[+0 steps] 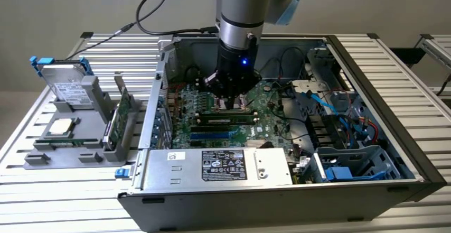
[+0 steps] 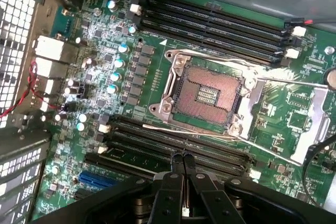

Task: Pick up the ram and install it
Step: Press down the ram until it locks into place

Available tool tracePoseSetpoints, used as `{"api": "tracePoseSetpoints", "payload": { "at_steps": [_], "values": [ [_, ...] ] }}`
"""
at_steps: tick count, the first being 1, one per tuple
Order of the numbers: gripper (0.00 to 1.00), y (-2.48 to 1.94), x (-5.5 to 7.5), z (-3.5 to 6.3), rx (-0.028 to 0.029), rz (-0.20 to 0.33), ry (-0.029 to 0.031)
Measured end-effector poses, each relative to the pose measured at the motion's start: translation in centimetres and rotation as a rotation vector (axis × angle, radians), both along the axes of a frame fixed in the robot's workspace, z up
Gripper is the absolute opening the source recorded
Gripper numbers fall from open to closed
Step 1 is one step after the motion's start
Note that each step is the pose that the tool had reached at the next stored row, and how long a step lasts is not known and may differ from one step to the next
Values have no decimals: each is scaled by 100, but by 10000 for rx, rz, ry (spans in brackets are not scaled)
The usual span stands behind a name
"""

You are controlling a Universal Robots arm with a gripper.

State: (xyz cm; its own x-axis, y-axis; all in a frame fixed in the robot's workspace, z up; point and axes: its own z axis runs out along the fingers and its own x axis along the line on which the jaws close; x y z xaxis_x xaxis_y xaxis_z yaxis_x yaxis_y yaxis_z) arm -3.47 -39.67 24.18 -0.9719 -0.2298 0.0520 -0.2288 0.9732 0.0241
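One ram [image 1: 227,120], one hard drive [image 1: 67,85].

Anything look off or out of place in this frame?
Nothing looks spilled or damaged. The processor socket on the motherboard sits empty, its pins exposed. The shut gripper hangs above the memory slots, holding nothing.

Arm [image 1: 243,11] points straight down, gripper [image 2: 182,162] fingers pressed together.

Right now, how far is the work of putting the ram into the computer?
Looks done: the ram is no longer carried; it stands in a slot of the motherboard. In hand: nothing. The gripper is shut and empty, fingertips close above the slots beside the open processor socket. Left: I cannot tell whether the stick is pressed fully home.
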Motion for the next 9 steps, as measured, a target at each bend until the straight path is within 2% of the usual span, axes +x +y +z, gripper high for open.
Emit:
{"api": "tracePoseSetpoints", "payload": {
  "at_steps": [6, 9],
  "values": [
    [10, 0, 0, 0, 0, -923, 0],
    [10, -2, 0, 0, 1, -1004, 0]
  ]
}}
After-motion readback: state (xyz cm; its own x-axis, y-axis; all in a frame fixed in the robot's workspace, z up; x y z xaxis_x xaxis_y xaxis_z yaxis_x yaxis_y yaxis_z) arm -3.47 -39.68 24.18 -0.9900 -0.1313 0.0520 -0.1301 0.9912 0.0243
